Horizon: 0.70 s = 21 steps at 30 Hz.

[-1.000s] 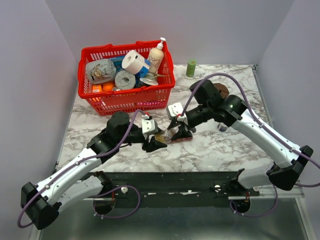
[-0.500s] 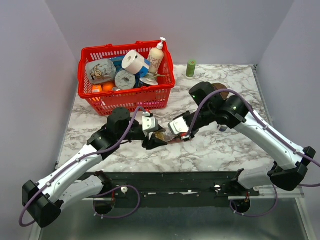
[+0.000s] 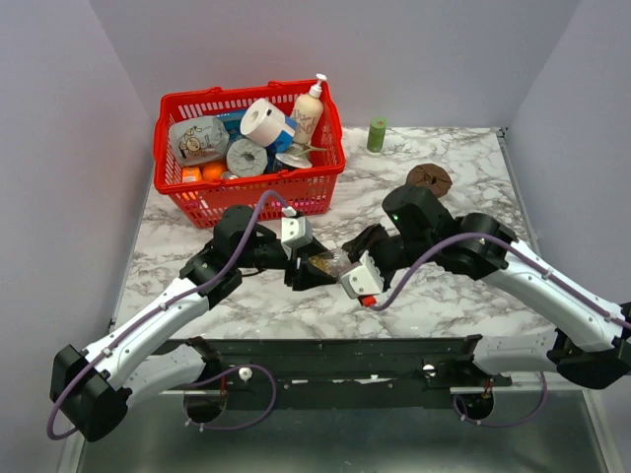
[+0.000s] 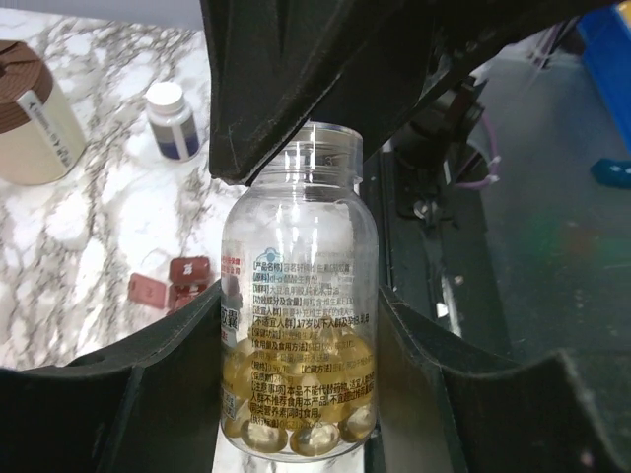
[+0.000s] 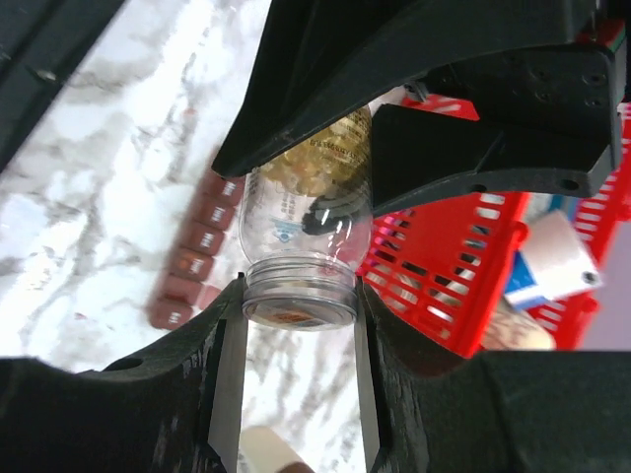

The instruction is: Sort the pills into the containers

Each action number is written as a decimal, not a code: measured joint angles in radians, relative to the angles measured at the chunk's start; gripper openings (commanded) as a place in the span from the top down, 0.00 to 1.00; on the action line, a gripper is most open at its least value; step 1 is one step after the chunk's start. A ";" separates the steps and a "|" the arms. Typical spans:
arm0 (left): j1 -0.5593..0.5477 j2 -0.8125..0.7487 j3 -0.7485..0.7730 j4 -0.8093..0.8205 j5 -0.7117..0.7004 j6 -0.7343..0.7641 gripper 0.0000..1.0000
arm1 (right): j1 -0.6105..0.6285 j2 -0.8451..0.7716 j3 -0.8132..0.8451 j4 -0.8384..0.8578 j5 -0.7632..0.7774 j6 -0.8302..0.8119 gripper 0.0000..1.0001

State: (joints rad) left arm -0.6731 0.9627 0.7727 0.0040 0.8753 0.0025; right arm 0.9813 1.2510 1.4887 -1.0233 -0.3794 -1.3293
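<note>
**Clear plastic, matt black, polished marble**

The pill bottle (image 4: 296, 246) is clear, smooth plastic with bright glints and a see-through printed label. The pills (image 4: 296, 434) inside look glossy, translucent amber. The left gripper (image 4: 298, 335) is matt black, faintly grainy plastic; the right gripper (image 5: 299, 325) is matt black too. The containers (image 5: 202, 241) are maroon plastic with a dull sheen. The tabletop (image 3: 473, 163) is smooth, marble-patterned; the basket (image 3: 251, 194) is shiny red plastic.

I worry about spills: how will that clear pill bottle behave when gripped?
The bottle looks like smooth, hard clear plastic, so probably slippery yet stiff. Pills fill only its bottom, so likely light. It seems capped, but tipping may spill once it's opened.
</note>
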 measured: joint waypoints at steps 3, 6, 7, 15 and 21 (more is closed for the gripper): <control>0.006 0.009 -0.008 0.073 0.043 -0.085 1.00 | 0.039 -0.069 -0.068 0.068 0.076 -0.031 0.95; 0.013 0.016 -0.031 0.162 0.085 -0.174 1.00 | 0.067 -0.122 -0.132 0.133 0.126 -0.057 0.95; 0.016 0.019 -0.036 0.182 0.097 -0.202 1.00 | 0.075 -0.138 -0.153 0.155 0.139 -0.077 0.95; 0.034 0.041 -0.045 0.192 0.146 -0.299 1.00 | 0.105 -0.206 -0.277 0.275 0.192 -0.177 0.91; 0.037 0.044 -0.027 0.100 0.145 -0.222 1.00 | 0.110 -0.204 -0.300 0.297 0.200 -0.159 0.37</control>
State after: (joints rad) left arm -0.6361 1.0065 0.7452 0.1043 1.0203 -0.2192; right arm 1.0912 1.0466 1.1889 -0.7265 -0.1795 -1.4883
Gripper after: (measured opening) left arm 0.604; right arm 0.484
